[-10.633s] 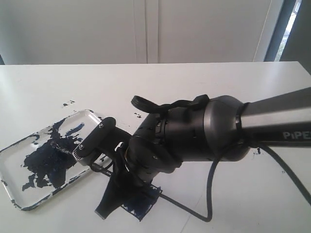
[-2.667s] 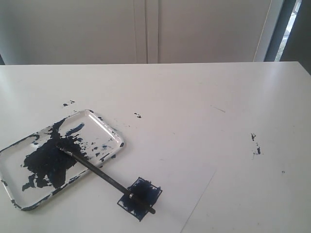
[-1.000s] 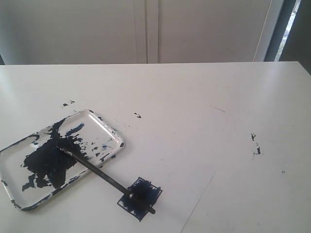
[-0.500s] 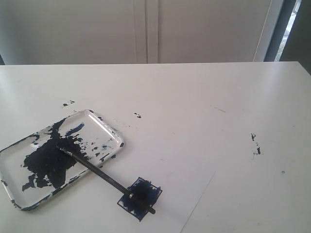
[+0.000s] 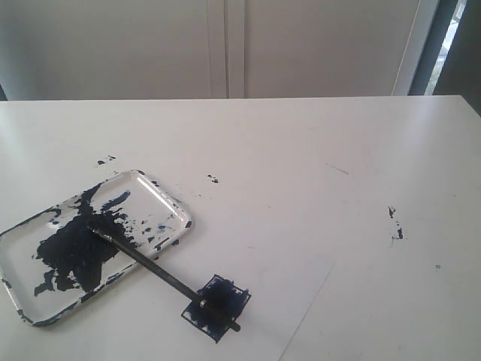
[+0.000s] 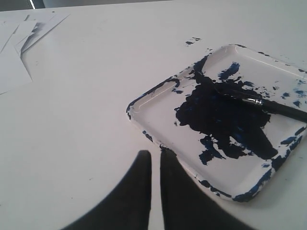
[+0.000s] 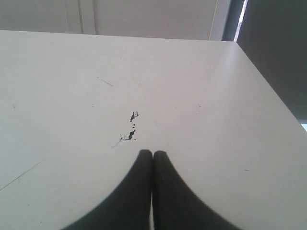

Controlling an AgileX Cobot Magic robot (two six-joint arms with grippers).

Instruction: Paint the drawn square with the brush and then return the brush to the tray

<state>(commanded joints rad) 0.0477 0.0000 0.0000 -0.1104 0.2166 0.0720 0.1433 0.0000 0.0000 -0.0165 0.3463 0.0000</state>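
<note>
The clear tray, smeared with dark blue paint, lies at the table's left. The black-handled brush rests with its bristles in the tray's paint blotch. Its handle crosses the rim and its end lies on the drawn square, which is filled dark blue. Neither gripper shows in the exterior view. In the left wrist view my left gripper hovers just off a corner of the tray, its fingers a thin slit apart with nothing between them; the brush lies beyond. My right gripper is shut and empty over bare table.
Small paint specks mark the table at the right, with other specks near the tray. A paper sheet's edge runs right of the square. Loose papers lie past the tray. The table edge is near my right gripper.
About ten seconds ago the right arm was low over the square; it has left the exterior view. The brush, tray and square have not moved in the last few seconds.
</note>
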